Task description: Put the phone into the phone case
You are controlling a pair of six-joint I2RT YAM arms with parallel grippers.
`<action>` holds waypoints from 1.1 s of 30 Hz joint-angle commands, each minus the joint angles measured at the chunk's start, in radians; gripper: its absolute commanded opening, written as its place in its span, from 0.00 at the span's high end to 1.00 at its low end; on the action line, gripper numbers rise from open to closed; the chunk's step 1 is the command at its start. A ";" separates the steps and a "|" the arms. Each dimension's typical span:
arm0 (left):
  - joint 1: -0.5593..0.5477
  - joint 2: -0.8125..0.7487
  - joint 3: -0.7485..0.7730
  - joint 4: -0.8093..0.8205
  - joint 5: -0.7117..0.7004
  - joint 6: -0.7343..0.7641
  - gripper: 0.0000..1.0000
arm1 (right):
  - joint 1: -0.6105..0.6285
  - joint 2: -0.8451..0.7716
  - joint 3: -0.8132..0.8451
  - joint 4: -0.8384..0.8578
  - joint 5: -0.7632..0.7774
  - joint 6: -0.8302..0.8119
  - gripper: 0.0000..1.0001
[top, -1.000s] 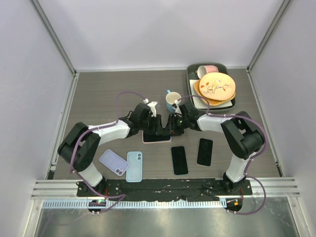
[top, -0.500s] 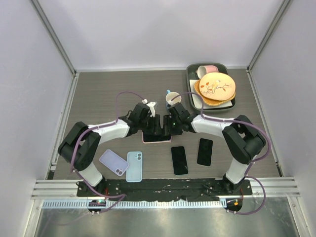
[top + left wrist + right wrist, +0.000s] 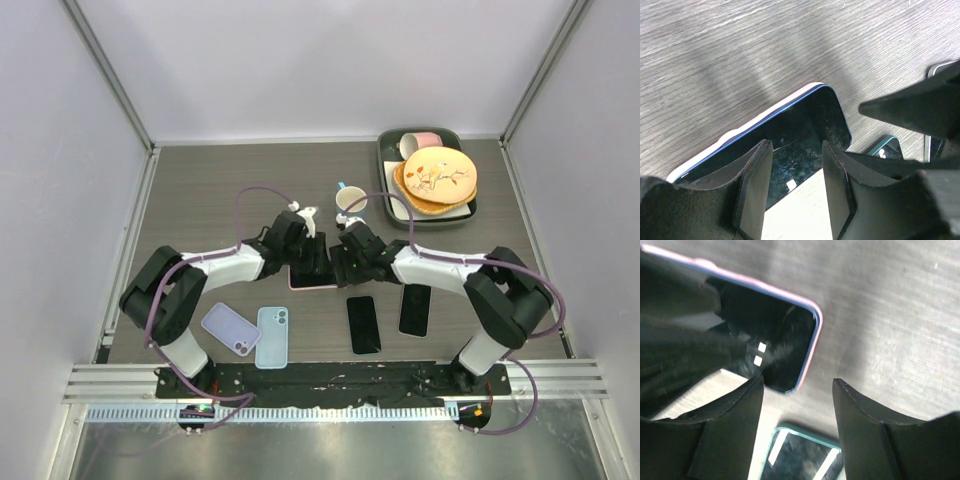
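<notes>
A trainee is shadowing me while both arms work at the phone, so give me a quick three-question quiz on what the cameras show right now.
1. True or false: the left tool is shut on the phone.
2. In the top view, how many black phones lie on the table near the right arm's base? A one, B two, C four.
3. Fill in: the case round the phone below the right tool has a ____ rim.

Key: 1 false, because its fingers stand apart over the screen. 2 B. 3 pink.
</notes>
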 commanded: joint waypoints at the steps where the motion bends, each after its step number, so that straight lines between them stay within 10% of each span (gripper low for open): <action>1: -0.008 0.051 -0.052 -0.056 -0.058 -0.014 0.51 | 0.015 -0.127 -0.064 -0.002 -0.021 -0.037 0.33; 8: -0.008 0.011 -0.060 -0.059 -0.069 -0.013 0.50 | -0.014 -0.288 -0.113 0.051 -0.070 -0.006 0.23; 18: -0.008 -0.122 -0.115 -0.032 -0.135 -0.036 0.50 | -0.294 -0.373 -0.296 0.322 -0.522 0.171 0.22; 33: -0.008 -0.308 -0.177 -0.019 -0.199 -0.037 0.47 | -0.353 -0.094 -0.339 0.552 -0.708 0.261 0.33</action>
